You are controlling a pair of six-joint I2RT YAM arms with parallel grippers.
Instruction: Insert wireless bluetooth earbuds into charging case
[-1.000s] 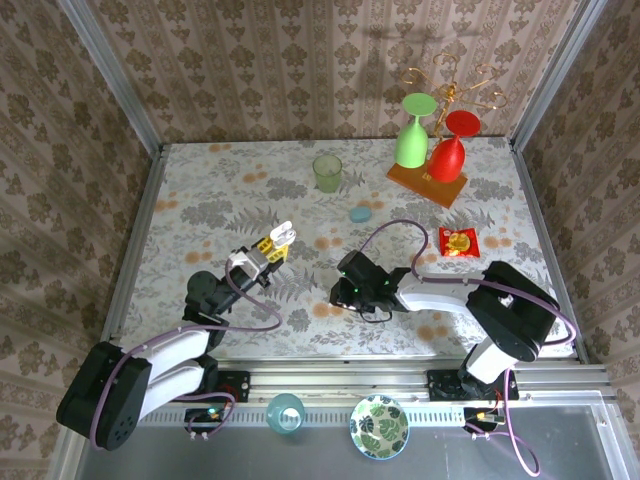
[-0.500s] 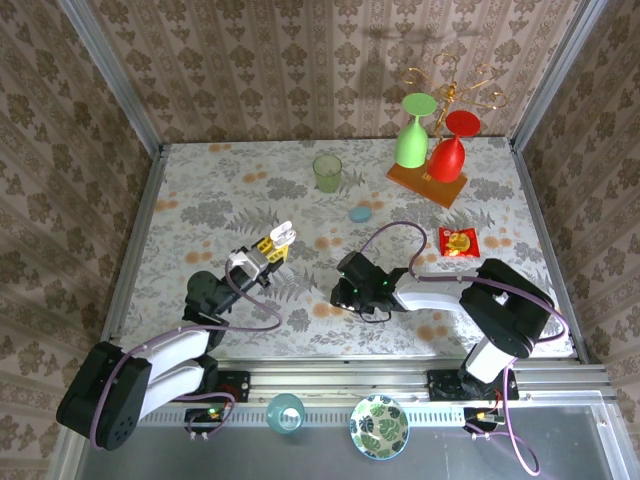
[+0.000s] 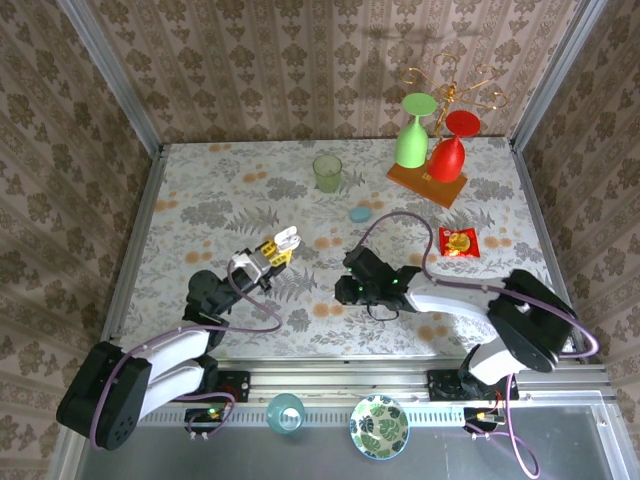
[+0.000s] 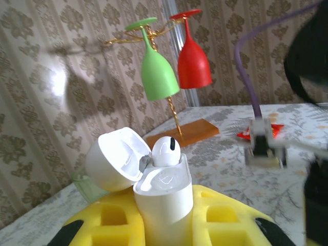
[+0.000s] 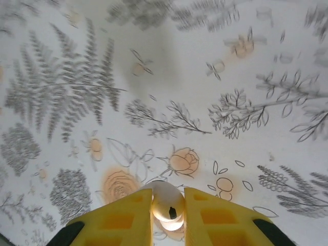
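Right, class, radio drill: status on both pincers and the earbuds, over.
Left pincer shut on open charging case, one earbud seated inside. Right pincer shut on second earbud, over the table. Small blue disc lies beyond, not between them.

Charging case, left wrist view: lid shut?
No, the lid of the charging case is flipped open, with one white earbud seated inside.

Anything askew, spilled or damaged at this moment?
Nothing spilled or damaged. One oddity: the earbud in the open charging case held by the left claw stands high, possibly not fully seated. The right claw grips a second earbud.
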